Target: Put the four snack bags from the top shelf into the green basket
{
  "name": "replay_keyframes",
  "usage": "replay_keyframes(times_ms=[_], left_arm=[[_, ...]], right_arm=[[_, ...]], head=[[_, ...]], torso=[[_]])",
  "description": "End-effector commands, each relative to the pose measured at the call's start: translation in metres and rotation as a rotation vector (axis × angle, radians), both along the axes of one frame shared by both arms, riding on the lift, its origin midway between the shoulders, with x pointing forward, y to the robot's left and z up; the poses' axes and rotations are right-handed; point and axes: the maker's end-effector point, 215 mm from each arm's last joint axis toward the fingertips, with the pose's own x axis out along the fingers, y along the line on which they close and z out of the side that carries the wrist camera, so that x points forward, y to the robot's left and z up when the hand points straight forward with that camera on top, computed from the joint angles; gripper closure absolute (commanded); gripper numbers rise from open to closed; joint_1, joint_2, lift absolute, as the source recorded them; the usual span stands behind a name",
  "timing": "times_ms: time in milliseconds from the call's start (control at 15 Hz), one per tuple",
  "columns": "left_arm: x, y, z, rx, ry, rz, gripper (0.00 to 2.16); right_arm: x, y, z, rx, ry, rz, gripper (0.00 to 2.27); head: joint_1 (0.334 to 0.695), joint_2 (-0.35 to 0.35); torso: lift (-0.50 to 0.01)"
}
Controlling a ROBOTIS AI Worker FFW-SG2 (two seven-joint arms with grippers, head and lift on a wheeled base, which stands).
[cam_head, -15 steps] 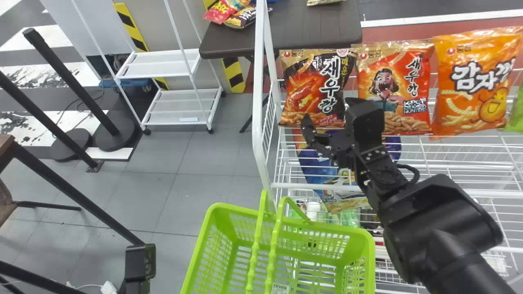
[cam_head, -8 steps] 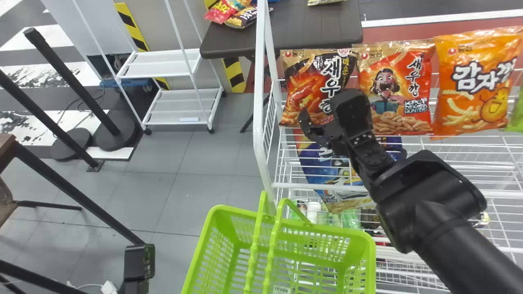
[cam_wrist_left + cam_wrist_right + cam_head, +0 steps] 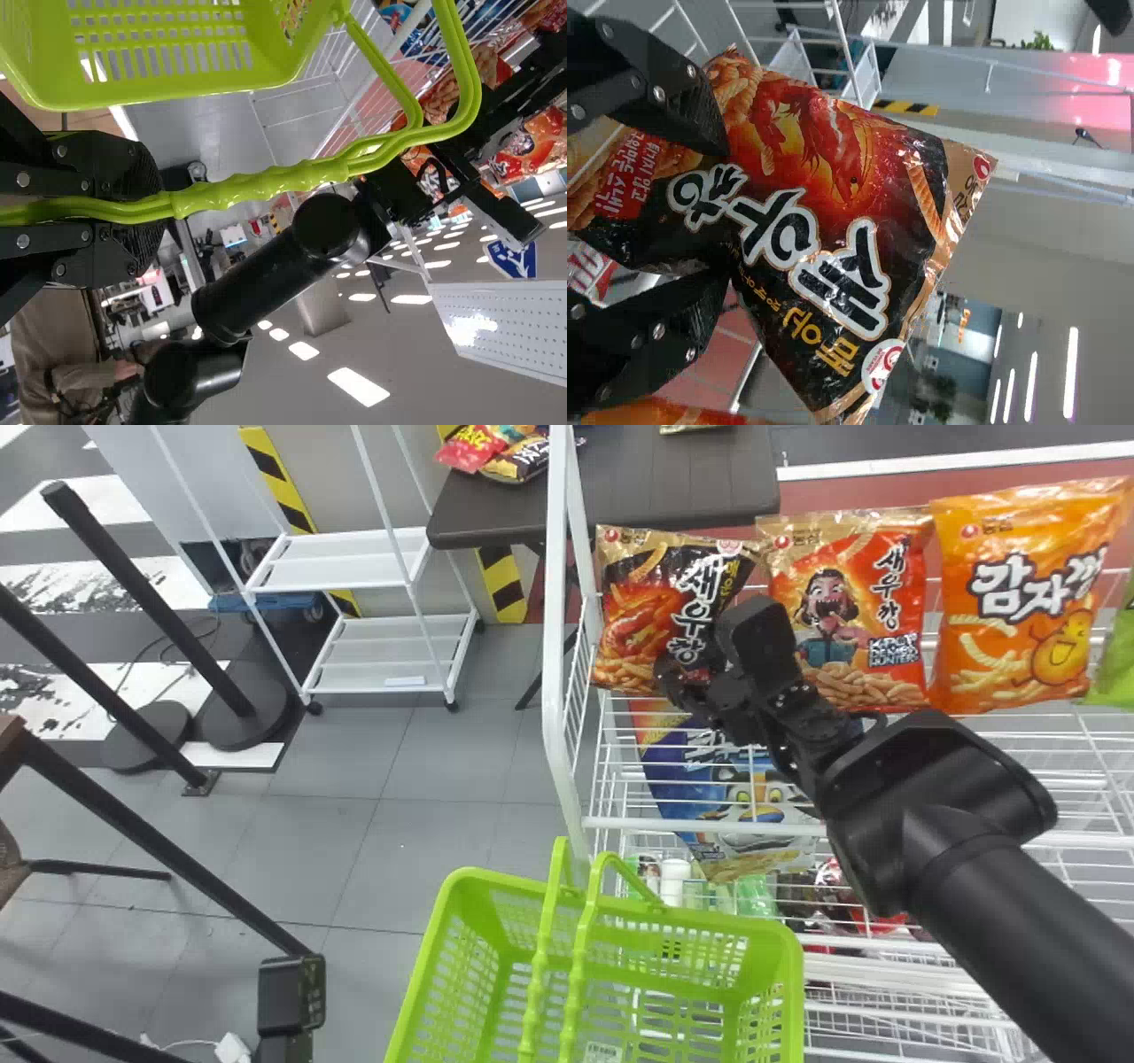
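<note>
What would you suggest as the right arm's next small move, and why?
I would probably close the gripper on the black snack bag before heading for the green basket: the right gripper is still open around its lower end, the red bag stands close beside it, and the left gripper holds the basket's handles.

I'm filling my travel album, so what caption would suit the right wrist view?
Snack time: a shiny black-and-red snack bag, between the still-open jaws of the robot's right end effector.
</note>
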Motion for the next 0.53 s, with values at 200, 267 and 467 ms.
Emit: replay_keyframes(times_ms=[200, 267, 467], left_arm=[[0.0, 0.001, 0.001, -0.004, 0.0, 0.003, 2.14], [0.0, 0.001, 0.001, -0.005, 0.0, 0.003, 2.14], [0.0, 0.002, 0.001, -0.003, 0.0, 0.001, 2.14]], right_arm=[[-0.023, 0.011, -0.005, -0.03, -0.04, -0.001, 2.25], [-0.031, 0.011, 0.0, -0.038, -0.06, -0.019, 2.25], [-0.048, -0.001, 0.01, -0.057, -0.102, -0.074, 2.25]], head=[[0.695, 0.229], [0.695, 0.232], [0.695, 0.244]], torso=[[-0.001], [-0.001], [-0.001]])
